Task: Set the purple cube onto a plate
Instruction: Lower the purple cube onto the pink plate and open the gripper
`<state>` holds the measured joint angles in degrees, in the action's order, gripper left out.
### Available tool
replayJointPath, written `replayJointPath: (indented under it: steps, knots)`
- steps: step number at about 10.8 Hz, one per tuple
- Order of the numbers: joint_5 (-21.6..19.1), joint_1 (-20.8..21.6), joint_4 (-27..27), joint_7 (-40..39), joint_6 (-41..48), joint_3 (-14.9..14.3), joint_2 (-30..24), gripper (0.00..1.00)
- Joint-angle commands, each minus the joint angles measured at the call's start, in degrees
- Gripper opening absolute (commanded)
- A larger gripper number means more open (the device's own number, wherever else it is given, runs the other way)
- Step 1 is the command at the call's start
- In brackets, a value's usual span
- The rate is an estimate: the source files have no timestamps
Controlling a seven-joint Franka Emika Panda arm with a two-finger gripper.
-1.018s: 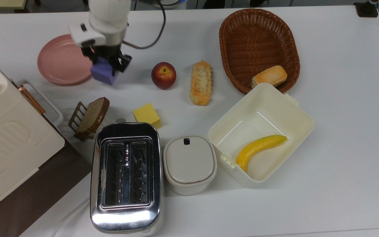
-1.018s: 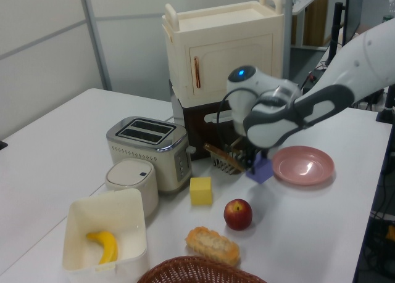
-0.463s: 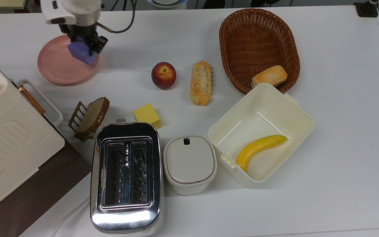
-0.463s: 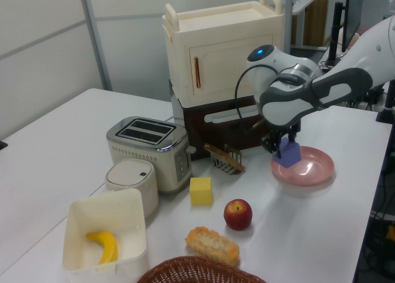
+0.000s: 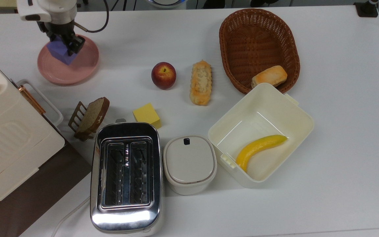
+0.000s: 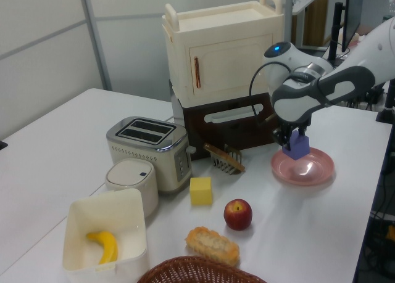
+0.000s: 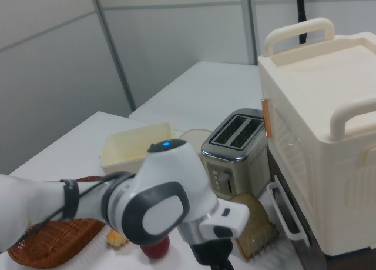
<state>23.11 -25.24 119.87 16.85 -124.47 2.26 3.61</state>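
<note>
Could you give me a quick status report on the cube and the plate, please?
Hand shut on the purple cube. Cube held over the plate, not released. Nothing else on the plate.

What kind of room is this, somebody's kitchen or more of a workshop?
Most likely a lab or office staged as a mock kitchen. A robot arm works over a plain white table holding a toaster and a plate, with partition walls behind.

Bright, even overhead light; soft shadows; glare on toaster [image 5: 126, 179] (lower chrome edge); right view's arm slightly blurred.
</note>
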Motion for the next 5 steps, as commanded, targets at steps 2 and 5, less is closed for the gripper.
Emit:
replayJointPath:
  steps: [2, 5]
  knots:
    - [3.17, -0.95, 0.89, -0.68, -2.01, -0.15, 1.49, 0.3]
    - [3.7, -0.95, 0.98, -0.68, -2.01, -0.15, 1.66, 0.58]
